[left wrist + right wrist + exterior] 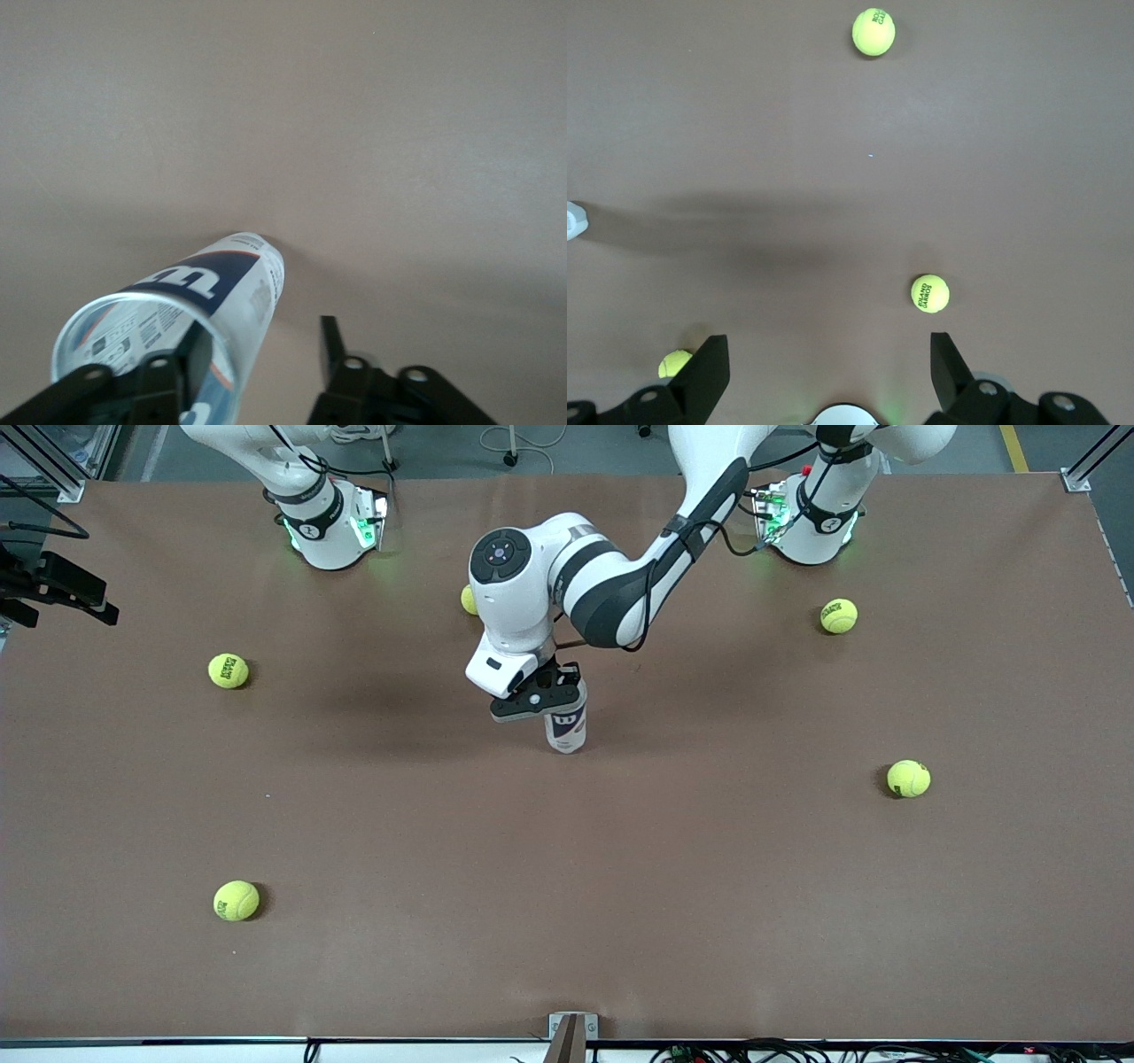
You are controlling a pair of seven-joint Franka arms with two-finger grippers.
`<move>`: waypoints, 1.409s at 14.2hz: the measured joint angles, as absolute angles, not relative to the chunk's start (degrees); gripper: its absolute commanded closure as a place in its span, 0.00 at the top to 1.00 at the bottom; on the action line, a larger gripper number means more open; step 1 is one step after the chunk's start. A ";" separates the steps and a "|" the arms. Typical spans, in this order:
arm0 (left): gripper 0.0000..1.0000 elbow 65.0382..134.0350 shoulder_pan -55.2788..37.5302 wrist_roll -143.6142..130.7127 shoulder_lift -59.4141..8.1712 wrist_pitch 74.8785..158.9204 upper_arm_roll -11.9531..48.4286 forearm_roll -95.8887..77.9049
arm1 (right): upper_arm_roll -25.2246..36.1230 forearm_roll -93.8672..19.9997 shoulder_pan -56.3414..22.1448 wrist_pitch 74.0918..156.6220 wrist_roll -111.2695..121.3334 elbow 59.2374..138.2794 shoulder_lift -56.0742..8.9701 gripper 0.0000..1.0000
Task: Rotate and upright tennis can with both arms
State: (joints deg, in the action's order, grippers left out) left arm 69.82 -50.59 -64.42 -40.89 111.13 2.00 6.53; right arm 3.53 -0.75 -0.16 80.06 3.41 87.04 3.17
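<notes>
Reaching from the base at upper right of the front view toward frame centre, elbow bent, wrist pointing down: left claw (551, 695), fingers (197, 354) parted. Waiting folded at upper left, facing down: right claw (824, 372), fingers spread wide.

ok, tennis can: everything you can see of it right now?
The tennis can is a slim clear plastic tube with a white and navy label showing a "W" logo. It stands upright on the brown table, near mid-table. The left gripper sits at its top, jaws open; one finger reaches inside the open rim.
</notes>
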 measured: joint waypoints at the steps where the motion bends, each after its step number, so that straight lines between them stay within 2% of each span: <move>1: 1.00 69.56 -50.59 -64.42 -40.81 111.13 1.99 6.53 | 3.50 -0.43 -0.17 80.02 3.41 87.04 3.17 1.00; 5: 1.00 68.64 -50.58 -64.42 -38.68 111.09 1.98 6.53 | 3.47 -0.14 -0.18 79.99 3.41 87.04 3.17 1.00; 10: 1.00 68.21 -48.75 -64.41 -32.26 109.33 1.28 6.74 | 3.45 -0.13 -0.21 79.98 3.41 87.04 3.18 1.00; 16: 1.00 68.83 -34.73 -51.63 -23.73 98.26 1.03 7.04 | 3.37 -0.14 -0.27 79.96 3.41 87.04 3.19 1.00; 20: 1.00 70.11 -25.06 -37.46 -20.10 94.75 1.21 6.66 | 3.36 -0.14 -0.28 79.96 3.41 87.03 3.19 1.00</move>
